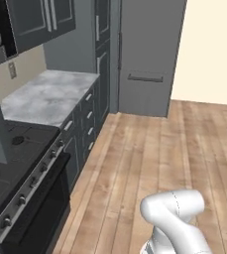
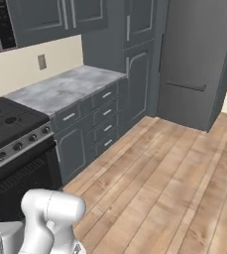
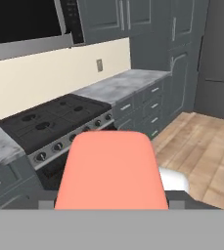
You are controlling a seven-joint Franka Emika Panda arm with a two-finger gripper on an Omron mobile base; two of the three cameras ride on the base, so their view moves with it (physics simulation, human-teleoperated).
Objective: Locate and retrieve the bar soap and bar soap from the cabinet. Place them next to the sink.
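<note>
Looking along the hand, we see the coral-pink bar soap [image 3: 111, 171] large and close at the bottom of the hand view, flat face toward the camera. It sits right where our fingers would rise and hides them, so we cannot tell whether they are clenched on it or merely behind it. A sliver of the same pink shows at the left edge of the right base view, beside our white arm [image 2: 50, 213].

Beyond the soap stands a black stove [image 3: 55, 122] with a row of knobs, and past it a marbled grey surface [image 1: 48, 94] over grey drawers [image 2: 102, 116] with silver handles. Dark wall cupboards [image 2: 60, 17] hang above — a tall grey fridge [image 2: 199, 59] stands at the far end. The wooden floor [image 1: 149, 154] stretches to our right.
</note>
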